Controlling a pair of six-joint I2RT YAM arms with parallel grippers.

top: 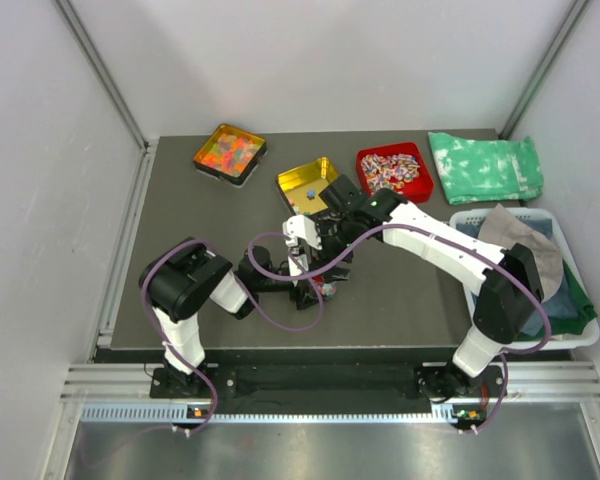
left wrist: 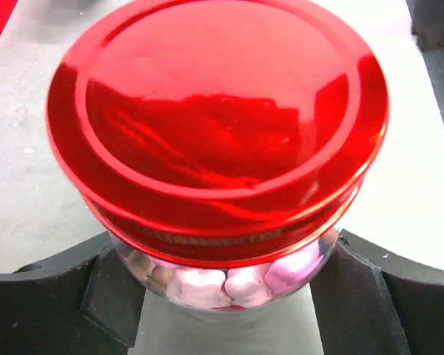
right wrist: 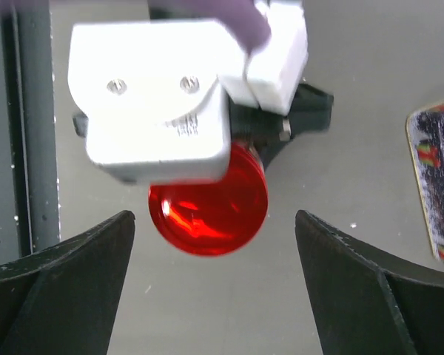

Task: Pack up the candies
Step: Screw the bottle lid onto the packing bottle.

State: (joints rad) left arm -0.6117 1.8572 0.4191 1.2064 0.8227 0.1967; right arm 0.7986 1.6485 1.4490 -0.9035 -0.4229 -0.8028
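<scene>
Candies (left wrist: pixel 229 285), pink and pale, show through the glass of a jar (left wrist: pixel 303 268) that stands near the middle of the dark grey surface (top: pixel 400 290), capped by a shiny red lid (left wrist: pixel 214 118). The left end effector (left wrist: pixel 226 318) is clamped on the jar, one black finger pressed against each side of the glass below the lid. The right end effector (right wrist: pixel 214 222) hangs above the lid with its fingers wide apart, touching nothing.

Toward the back of the surface lie three trays: an orange one (top: pixel 250 172) full of bright sweets at the left, a gold one (top: pixel 325 170) with only a few bits left in it, and a red one (top: pixel 425 180) heaped with striped wrapped sweets (top: pixel 390 170). A green cloth (top: pixel 485 167) lies in the back right corner. A white basket (top: pixel 470 216) with cloths in it sits at the right edge. Plain white walls (top: pixel 330 60) with metal corner posts (top: pixel 100 70) close in the surface, and a metal rail (top: pixel 320 410) runs along the near edge.
</scene>
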